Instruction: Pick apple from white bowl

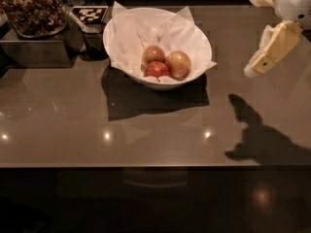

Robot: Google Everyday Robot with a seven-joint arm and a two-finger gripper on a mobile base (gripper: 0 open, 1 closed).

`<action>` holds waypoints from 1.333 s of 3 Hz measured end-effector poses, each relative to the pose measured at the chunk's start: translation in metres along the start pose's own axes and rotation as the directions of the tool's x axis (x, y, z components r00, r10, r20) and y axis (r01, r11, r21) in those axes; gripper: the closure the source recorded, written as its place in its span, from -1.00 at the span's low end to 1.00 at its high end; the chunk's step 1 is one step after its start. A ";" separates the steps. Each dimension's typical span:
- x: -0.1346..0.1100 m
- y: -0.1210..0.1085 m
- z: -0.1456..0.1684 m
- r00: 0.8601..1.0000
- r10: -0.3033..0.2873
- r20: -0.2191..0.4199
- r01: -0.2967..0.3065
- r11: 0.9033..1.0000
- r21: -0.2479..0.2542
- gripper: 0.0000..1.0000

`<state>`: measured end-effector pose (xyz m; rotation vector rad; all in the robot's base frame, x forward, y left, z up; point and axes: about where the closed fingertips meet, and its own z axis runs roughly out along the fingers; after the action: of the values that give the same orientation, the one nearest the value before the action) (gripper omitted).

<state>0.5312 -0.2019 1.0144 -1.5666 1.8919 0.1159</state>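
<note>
The white bowl [201, 42], lined with crinkled white paper, stands at the back middle of the dark table. Three apples lie in it. The apple [178, 63], largest and golden-yellow with a reddish blush, is on the right. A small deep-red apple [156, 70] lies in front, and a yellow-red one [153, 54] behind it. My gripper [250, 36] hovers at the far right, above the table and to the right of the bowl. Its cream fingers [272, 48] are apart and hold nothing.
A dark metal tray [34, 47] with a heap of brown snacks stands at the back left. A checkered marker card [90, 14] lies behind a dark cup beside the bowl. The table's front edge [146, 166] runs across the lower part. My arm's shadow [262, 135] falls at the right.
</note>
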 end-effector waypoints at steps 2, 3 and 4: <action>0.001 -0.005 0.007 0.999 0.031 0.039 -0.031 1.000 0.003 -1.00; -0.004 -0.025 0.032 0.996 0.016 0.093 -0.014 1.000 -0.025 -1.00; -0.020 -0.045 0.063 0.989 -0.029 0.146 0.041 0.996 -0.078 -1.00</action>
<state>0.6002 -0.1678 0.9920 -1.5994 1.7656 0.2860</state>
